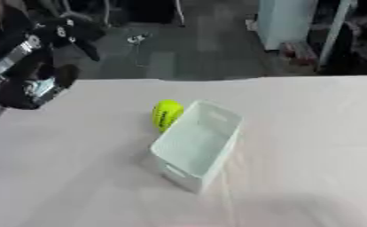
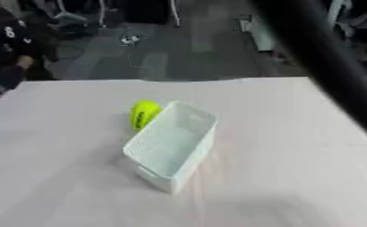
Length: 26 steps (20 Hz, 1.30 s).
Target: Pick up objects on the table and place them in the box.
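Observation:
A white plastic box [image 1: 214, 116] lies askew in the middle of the table, long side running from near left to far right, with nothing visible inside. A yellow-green ball [image 1: 166, 114] rests on the table against the box's far left corner, outside it. My left hand [image 1: 72, 34] is black and hangs raised over the table's far left corner, well away from ball and box. Its fingers are spread and hold nothing. My right hand shows in neither view; only a black stretch of the right arm [image 2: 326, 66] crosses the upper right of the right eye view.
The pale table [image 1: 310, 133] fills the lower part of both views. Its far edge runs across at about a third of the way down. Beyond it are a dark floor, chair legs and a white cabinet [image 1: 283, 22].

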Tool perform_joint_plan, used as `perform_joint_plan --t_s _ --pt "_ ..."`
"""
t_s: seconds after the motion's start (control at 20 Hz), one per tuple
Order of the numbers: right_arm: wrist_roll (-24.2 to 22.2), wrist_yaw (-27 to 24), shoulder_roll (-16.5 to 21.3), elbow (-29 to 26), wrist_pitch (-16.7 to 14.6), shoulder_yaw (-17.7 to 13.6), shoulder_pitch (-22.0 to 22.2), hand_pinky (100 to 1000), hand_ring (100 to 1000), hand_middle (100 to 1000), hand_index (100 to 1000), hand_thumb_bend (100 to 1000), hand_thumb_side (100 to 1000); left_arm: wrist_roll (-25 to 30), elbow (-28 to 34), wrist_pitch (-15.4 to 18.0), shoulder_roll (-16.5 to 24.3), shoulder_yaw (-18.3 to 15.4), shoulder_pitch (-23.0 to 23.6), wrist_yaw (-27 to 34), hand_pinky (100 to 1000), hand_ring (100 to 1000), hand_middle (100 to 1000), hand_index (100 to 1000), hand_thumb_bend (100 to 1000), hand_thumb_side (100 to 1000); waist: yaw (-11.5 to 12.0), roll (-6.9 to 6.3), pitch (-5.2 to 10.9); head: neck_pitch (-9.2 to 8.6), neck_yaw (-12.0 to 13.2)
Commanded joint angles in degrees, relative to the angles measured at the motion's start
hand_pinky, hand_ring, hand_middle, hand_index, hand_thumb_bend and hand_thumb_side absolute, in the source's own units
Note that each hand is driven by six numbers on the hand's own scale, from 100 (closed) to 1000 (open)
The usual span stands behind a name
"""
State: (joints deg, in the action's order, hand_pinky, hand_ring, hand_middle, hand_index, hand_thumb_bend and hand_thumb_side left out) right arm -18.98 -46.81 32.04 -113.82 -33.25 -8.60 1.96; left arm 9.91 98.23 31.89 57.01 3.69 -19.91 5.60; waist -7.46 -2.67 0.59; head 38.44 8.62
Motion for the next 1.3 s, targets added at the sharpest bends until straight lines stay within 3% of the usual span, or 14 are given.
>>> perform_joint_plan --t_s 0.05,0.2,0.45,0.5,0.55,0.6,0.65,0.7,0.75,1.0,1.3 --pt "-0.15 -0.59 1.99 -0.77 0.47 -0.16 -0.98 190 446 513 650 100 952 2.71 -4.18 3.42 4.04 1.3 -3.61 -4.73 767 683 812 856 100 674 -0.32 -0.11 0.25 -0.88 1.08" --pt "-0.13 -1.18 2.12 -0.77 0.78 -0.25 -1.41 191 446 513 650 100 955 3.31 -8.02 7.45 4.74 2.98 -7.35 -12.06 799 709 822 869 121 655 -0.78 -0.3 0.23 -0.89 1.64" --pt "0.11 -2.58 2.6 -0.77 1.35 -0.69 -2.42 197 447 512 649 100 955 4.15 -16.05 14.02 3.87 7.02 -14.57 -25.41 865 774 842 894 264 603 -1.8 -0.68 0.29 -0.98 2.93" --pt "0.11 -2.89 2.7 -0.77 1.47 -0.79 -2.66 196 447 512 649 100 955 4.49 -17.62 15.35 3.38 7.88 -16.15 -27.9 861 770 842 893 251 605 -2.01 -0.75 0.28 -1.01 3.1" --pt "0.08 -3.17 2.8 -0.77 1.6 -0.86 -2.83 197 447 512 649 100 955 4.7 -19.14 16.56 2.88 8.58 -17.57 -30.1 882 794 845 899 356 579 -2.17 -0.82 0.28 -0.99 3.22" --pt "0.02 -3.45 2.93 -0.77 1.77 -0.88 -3.04 197 447 512 649 100 955 5.23 -20.73 17.75 2.36 9.38 -19.3 -32.62 877 789 843 897 332 583 -2.37 -0.92 0.3 -0.93 3.41" --pt "-0.05 -3.69 3.02 -0.77 1.91 -0.93 -3.17 198 447 512 648 100 954 5.46 -22.12 18.8 1.74 10.06 -20.73 -34.79 895 808 848 904 424 564 -2.48 -0.99 0.32 -0.87 3.51" --pt "-0.14 -3.99 3.18 -0.77 2.06 -0.93 -3.44 198 447 512 649 100 954 6.08 -23.67 19.45 1.01 10.9 -22.52 -37.43 892 806 847 902 410 567 -2.73 -1.1 0.34 -0.77 3.75" --pt "-0.22 -4.28 3.29 -0.77 2.2 -0.96 -3.65 199 447 512 648 100 953 6.38 -25.1 19.77 0.19 11.63 -24.03 -39.73 901 814 851 909 475 553 -2.89 -1.18 0.34 -0.65 3.94" --pt "-0.64 -6.3 3.93 -0.77 3.33 -0.98 -5.47 203 448 511 647 100 951 6.58 -32.04 20.07 -4.82 15.35 -30.39 -50.82 916 828 849 906 540 562 -4.29 -1.64 0.24 -0.13 5.57" --pt "-0.21 -9.75 4.47 -0.77 5.11 -1.83 -8.78 213 449 509 645 100 949 2.76 -37.12 20.08 -7.77 16.33 -31.21 -59.16 926 832 848 908 530 594 -6.42 -2.13 -0.44 -0.62 7.21"
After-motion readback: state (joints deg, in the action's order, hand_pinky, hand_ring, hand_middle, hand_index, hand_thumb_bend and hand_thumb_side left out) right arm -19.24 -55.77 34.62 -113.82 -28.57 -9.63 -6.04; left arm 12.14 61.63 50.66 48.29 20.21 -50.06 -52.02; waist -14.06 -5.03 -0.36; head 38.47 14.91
